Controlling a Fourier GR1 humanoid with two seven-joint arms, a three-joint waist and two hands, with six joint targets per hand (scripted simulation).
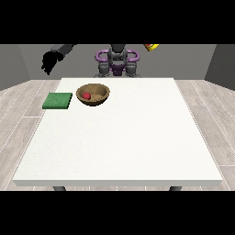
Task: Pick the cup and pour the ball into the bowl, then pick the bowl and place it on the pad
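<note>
The red ball (86, 96) lies in the wooden bowl (100, 97), which stands on the table (119, 137) just right of the green pad (58, 101). The hand at the view's left (49, 62) hangs raised, empty, fingers unclear. A yellow cup (151, 46) shows at top right.

You are looking across a large white table (119, 137) with a flat, faintly speckled top; 2 dark legs (58, 188) show under its near edge. Around it runs a floor (209, 124) of pale grey wood-look planks. Behind stands a plain grey wall (183, 59), darker at both side panels. Light is even and soft.
</note>
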